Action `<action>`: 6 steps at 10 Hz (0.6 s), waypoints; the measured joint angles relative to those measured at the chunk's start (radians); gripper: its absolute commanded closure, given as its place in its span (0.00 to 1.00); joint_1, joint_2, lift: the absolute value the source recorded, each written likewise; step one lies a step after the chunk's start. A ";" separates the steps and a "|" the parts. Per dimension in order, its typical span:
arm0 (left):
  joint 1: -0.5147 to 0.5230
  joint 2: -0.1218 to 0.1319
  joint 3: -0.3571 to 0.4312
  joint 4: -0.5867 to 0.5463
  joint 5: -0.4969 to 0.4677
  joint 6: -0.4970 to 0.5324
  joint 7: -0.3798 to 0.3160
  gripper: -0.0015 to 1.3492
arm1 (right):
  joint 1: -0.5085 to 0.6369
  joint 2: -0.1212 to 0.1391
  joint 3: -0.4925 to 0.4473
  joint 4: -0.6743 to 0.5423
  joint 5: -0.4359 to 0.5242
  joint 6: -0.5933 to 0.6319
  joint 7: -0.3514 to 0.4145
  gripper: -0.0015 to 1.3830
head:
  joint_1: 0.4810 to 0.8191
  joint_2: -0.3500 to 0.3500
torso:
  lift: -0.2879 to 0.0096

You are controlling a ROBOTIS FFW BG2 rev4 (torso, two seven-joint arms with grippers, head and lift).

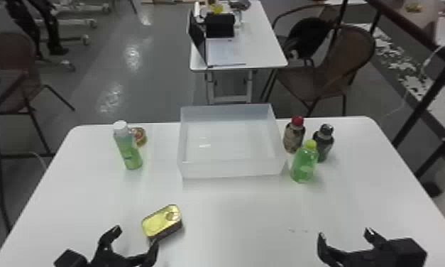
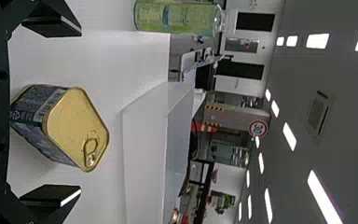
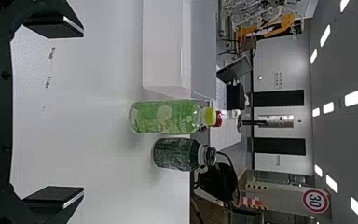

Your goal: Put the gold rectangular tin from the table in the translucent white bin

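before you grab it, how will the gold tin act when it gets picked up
The gold tin will probably stay stiff, since its walls look like rigid metal with a flat, pull-tab lid. Its smooth, shiny surface could slip a little if pinched off-centre. It seems unlikely to roll, as it rests on the table and has flat sides with rounded corners.

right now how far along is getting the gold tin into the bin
Nothing looks done yet: the translucent white bin stands empty. Nothing is in hand: the gold rectangular tin rests on the table, just ahead of the left gripper's open fingers. Still left: gripping the tin, lifting it, and setting it in the bin.
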 measured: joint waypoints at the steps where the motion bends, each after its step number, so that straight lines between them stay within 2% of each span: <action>1: -0.019 -0.007 0.043 -0.002 -0.060 0.012 -0.050 0.09 | 0.000 0.000 0.000 0.000 -0.001 0.001 0.000 0.08 | 0.63 0.52 | 0.88; 3: -0.056 -0.005 0.103 -0.003 -0.175 0.031 -0.115 0.09 | 0.002 0.000 0.000 0.001 -0.004 0.003 0.001 0.08 | 0.63 0.54 | 0.88; 4: -0.071 0.017 0.100 -0.003 -0.226 0.050 -0.143 0.09 | 0.002 0.002 0.001 0.002 -0.006 0.003 0.001 0.08 | 0.63 0.54 | 0.88; 6: -0.093 0.080 0.047 0.001 -0.288 0.091 -0.198 0.08 | 0.000 0.007 0.002 0.006 -0.007 0.003 0.002 0.08 | 0.63 0.51 | 0.88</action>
